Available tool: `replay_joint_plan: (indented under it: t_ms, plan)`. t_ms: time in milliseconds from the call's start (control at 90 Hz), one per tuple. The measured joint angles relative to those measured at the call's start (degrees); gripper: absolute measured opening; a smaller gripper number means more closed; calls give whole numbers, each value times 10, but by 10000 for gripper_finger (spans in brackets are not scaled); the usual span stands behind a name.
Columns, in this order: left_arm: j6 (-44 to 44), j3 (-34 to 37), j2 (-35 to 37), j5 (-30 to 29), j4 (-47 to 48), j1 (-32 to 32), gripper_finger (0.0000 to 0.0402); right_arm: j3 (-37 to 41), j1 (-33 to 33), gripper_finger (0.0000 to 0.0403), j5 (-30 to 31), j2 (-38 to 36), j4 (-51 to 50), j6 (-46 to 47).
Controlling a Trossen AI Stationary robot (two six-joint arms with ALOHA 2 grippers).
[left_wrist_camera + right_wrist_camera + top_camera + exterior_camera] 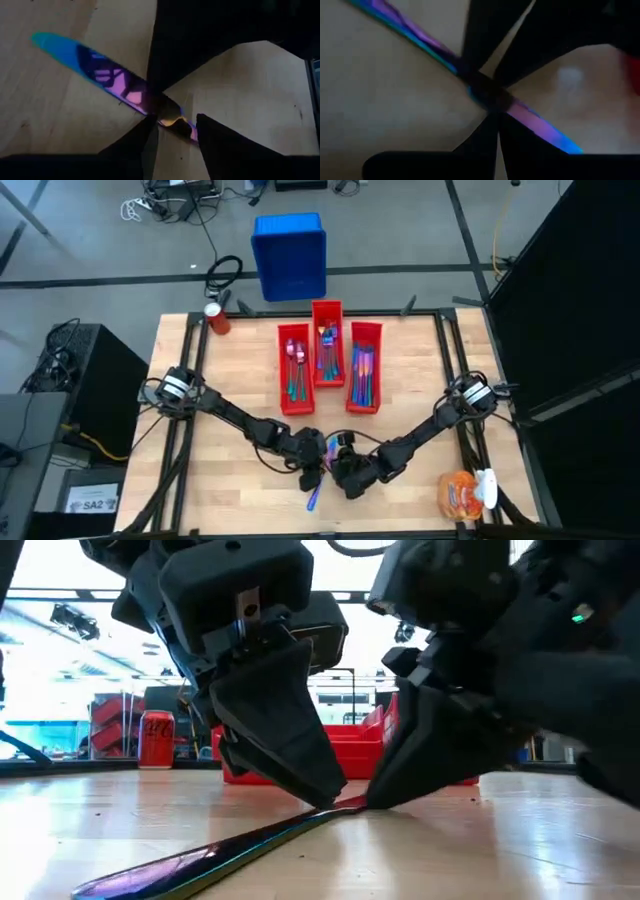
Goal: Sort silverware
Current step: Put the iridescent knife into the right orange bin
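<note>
An iridescent knife lies slanted near the table's front edge. Its near end is on the wood and its middle is raised. Both grippers meet at that middle. My left gripper comes from the left and is partly open at the knife. My right gripper comes from the right and is shut on it. More silverware lies in three red bins at the table's far middle. My left gripper is at the knife's middle with its two fingers apart, slanting down from the table's left and lying across the knife. The near end rests on the table. My right gripper closes its fingers on the knife's middle, slanting down from the right, close beside the left fingers. The contact itself is dark and partly hidden by the left gripper.
A red can stands at the far left corner. An orange bag lies at the near right corner. A blue crate sits on the floor beyond the far edge. Bare wood lies to the left and right of the grippers.
</note>
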State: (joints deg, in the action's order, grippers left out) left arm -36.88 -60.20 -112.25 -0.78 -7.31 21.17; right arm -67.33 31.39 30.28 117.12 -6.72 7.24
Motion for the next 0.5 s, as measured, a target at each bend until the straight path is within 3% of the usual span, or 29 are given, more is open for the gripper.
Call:
replay_joint_plan:
  t_ms: [500]
  plan:
    - [1,0,0,0,2,0,123,0,-10,0,22,1,61,-61]
